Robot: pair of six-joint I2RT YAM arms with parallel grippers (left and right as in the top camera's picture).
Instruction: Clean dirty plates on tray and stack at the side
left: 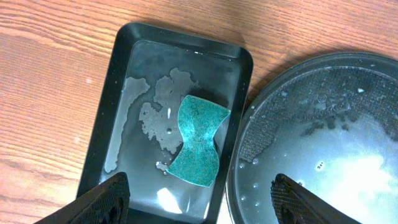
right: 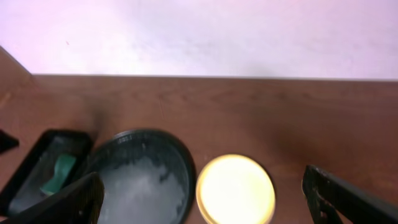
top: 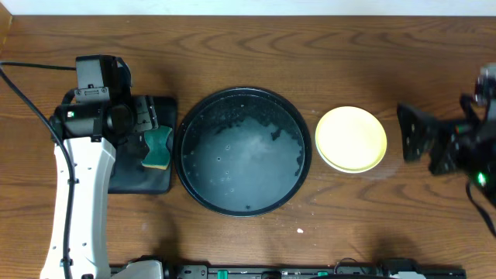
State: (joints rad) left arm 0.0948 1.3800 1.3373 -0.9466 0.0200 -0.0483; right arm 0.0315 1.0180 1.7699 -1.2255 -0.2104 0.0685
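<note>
The round black tray [top: 242, 151] sits at the table's middle, wet with foamy water, and holds no plate. The pale yellow plate [top: 350, 138] lies on the wood just right of it, looking clean. A pale rim shows under its near edge. No mint-blue plate is plainly visible. My right gripper [top: 409, 133] is open and empty, right of the yellow plate and raised. In the right wrist view its fingers [right: 202, 190] frame the plate [right: 236, 190] and the tray [right: 140, 180]. My left gripper [top: 146, 116] is open and empty, its fingers [left: 199, 190] above the teal sponge [left: 198, 140].
A small rectangular black tray [left: 115, 93] with water puddles and the sponge [top: 157, 149] sits left of the round tray [left: 323, 124], almost touching it. It also shows in the right wrist view [right: 43, 155]. A white crumb [top: 301, 229] lies on the wood near the front.
</note>
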